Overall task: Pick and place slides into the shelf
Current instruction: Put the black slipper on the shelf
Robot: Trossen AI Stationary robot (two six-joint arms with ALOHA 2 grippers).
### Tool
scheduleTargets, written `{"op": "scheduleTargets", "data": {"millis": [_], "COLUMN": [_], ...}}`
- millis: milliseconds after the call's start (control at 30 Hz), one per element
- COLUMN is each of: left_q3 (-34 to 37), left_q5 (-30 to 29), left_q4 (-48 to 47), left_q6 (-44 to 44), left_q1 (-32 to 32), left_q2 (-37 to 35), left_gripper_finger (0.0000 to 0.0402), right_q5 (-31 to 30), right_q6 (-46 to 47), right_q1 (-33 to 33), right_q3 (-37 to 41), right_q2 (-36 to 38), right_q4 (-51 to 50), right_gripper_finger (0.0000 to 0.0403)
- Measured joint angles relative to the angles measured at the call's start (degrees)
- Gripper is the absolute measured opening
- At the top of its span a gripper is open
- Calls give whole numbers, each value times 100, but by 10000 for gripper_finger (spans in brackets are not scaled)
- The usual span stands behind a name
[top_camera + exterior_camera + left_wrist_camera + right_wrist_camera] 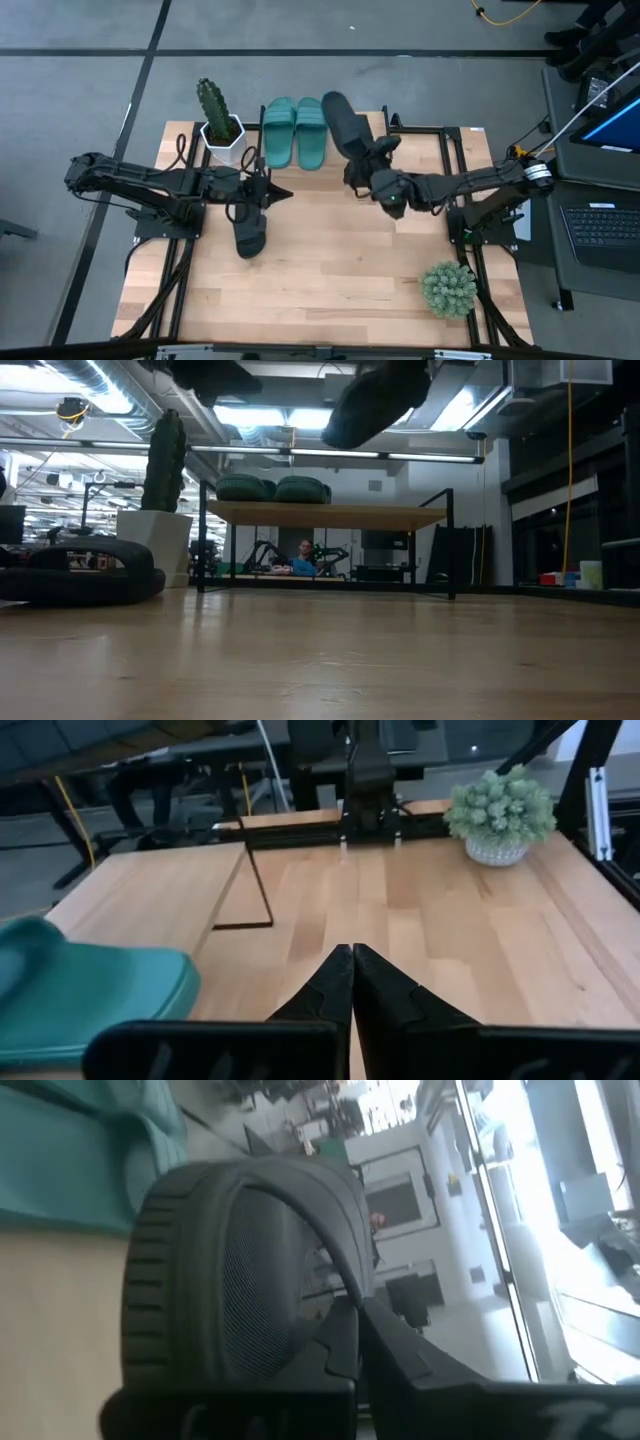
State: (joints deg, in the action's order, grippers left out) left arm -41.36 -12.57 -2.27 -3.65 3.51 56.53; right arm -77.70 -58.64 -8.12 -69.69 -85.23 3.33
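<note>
Two teal slides (293, 130) lie side by side on the shelf (330, 515) at the table's far edge. My right gripper (358, 165) is shut on a black slide (345, 120) and holds it in the air beside the teal pair, above shelf height in the low view (375, 405). The other black slide (250, 235) lies sole down on the table, left of the middle. Just beyond it, toward the far edge, my left gripper (280, 192) is shut with nothing in it, its fingertips (352, 970) closed together. My right gripper pinches the black slide's strap (335, 1305) between its two fingers, at one side of the arch. The fingers come about level from the table's right. The slide is lifted clear of table and shelf and sticks out beyond the fingers toward the far edge.
A cactus in a white pot (218, 125) stands at the shelf's left end, close to the teal slides. A small round green plant (448, 288) sits near the table's right front corner. Bare tabletop lies between the arms and toward the near edge.
</note>
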Motion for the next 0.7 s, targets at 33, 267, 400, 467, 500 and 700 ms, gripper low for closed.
{"op": "scheduleTargets", "data": {"millis": [33,267,400,467,500,700], "left_q3": [70,513,850,992,1081,1312], "left_q5": [5,14,16,23,23,23], "left_q4": [85,522,965,1208,1246,1341], "left_q6": [0,3,-5,4,26,185], "left_q1": [-24,-213,-228,-223,-223,-210], "left_q2": [0,-166,-320,-389,-426,-420], "left_gripper_finger": [2,3,3,4,4,4], "right_q5": [5,66,156,340,528,898], "right_q6": [74,1103,1994,2367,2595,3431], "right_q1": [70,471,632,696,725,857], "right_q3": [0,1,2,2,2,2], "right_q2": [0,0,-2,-2,-2,-7], "right_q4": [-113,-1043,-1814,-2165,-2317,-2748], "right_gripper_finger": [6,6,3,3,3,3]}}
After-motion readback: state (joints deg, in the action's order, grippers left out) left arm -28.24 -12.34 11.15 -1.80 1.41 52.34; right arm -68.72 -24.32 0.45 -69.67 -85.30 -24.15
